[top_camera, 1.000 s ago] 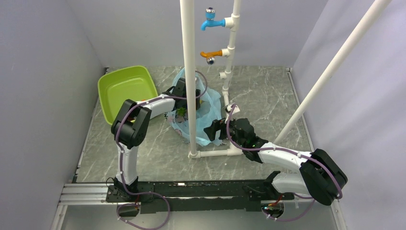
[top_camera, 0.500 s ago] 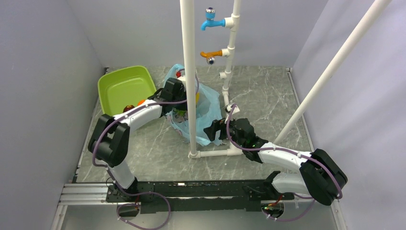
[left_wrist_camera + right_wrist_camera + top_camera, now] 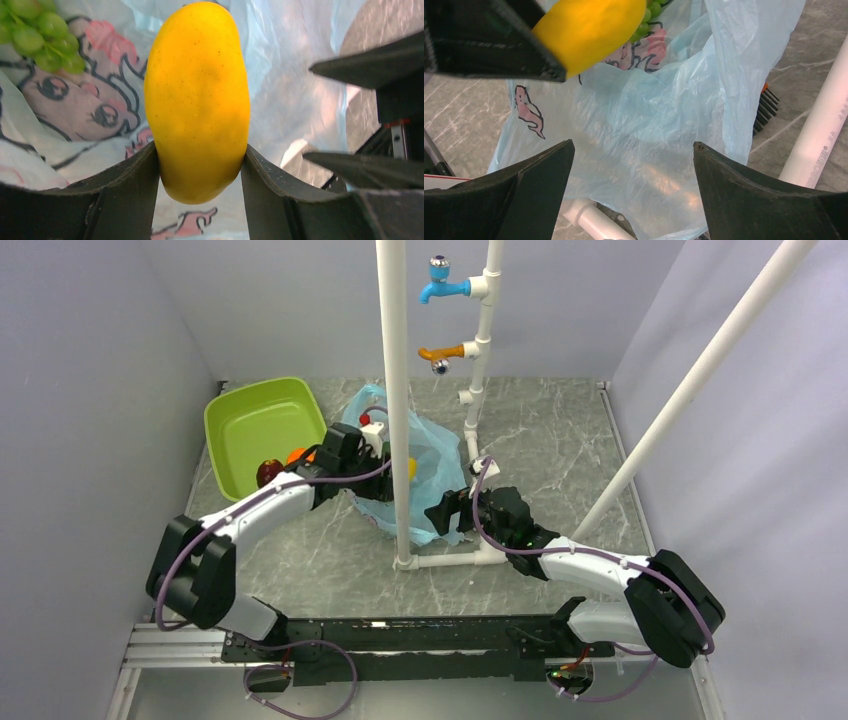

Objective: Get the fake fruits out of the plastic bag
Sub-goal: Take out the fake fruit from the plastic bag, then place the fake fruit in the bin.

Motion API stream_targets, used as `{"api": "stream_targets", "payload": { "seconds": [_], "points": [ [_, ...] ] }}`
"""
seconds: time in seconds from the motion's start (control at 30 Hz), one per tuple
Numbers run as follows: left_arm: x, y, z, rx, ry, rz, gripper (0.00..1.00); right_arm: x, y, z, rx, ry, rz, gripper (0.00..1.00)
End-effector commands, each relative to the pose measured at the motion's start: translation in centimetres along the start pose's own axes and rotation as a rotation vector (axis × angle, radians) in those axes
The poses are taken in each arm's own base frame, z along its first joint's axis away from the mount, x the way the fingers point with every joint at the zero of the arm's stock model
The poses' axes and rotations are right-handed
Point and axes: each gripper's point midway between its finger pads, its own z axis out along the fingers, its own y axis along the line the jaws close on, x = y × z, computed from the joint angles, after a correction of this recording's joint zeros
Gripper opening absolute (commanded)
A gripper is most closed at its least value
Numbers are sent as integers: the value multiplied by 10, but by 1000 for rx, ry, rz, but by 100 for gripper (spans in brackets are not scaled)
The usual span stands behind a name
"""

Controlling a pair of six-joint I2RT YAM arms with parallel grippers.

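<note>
Right jaws spread wide at the near edge of the plastic bag. Left jaws clenched on the yellow oblong fruit above the bag, just beside the upright white pipe. The grape bunch lies on the printed plastic. Dark red fruit and orange fruit sit at the near rim of the lime-green tray. The worktop extends rightward.

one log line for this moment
left hand: shut on yellow fruit | right hand: open, facing plastic bag | grape bunch: against bag
</note>
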Motion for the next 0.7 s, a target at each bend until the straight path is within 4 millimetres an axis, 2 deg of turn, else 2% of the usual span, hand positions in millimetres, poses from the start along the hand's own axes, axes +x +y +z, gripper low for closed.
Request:
{"api": "stream_targets", "payload": {
  "seconds": [0.0, 0.1, 0.23, 0.43, 0.67],
  "points": [
    [3, -17, -28, 83, -33, 56, 40, -18, 5, 2, -19, -59, -12, 92],
    [10, -16, -41, 74, -47, 76, 40, -18, 5, 2, -20, -62, -12, 92],
    [13, -4, -62, 14, -96, 75, 40, -17, 6, 4, -21, -53, -12, 92],
    [4, 38, -104, -194, -214, 23, 39, -15, 5, 6, -21, -47, -11, 92],
    [-5, 109, -153, -458, -314, -133, 39, -15, 5, 7, -18, -47, -14, 92]
  ]
}}
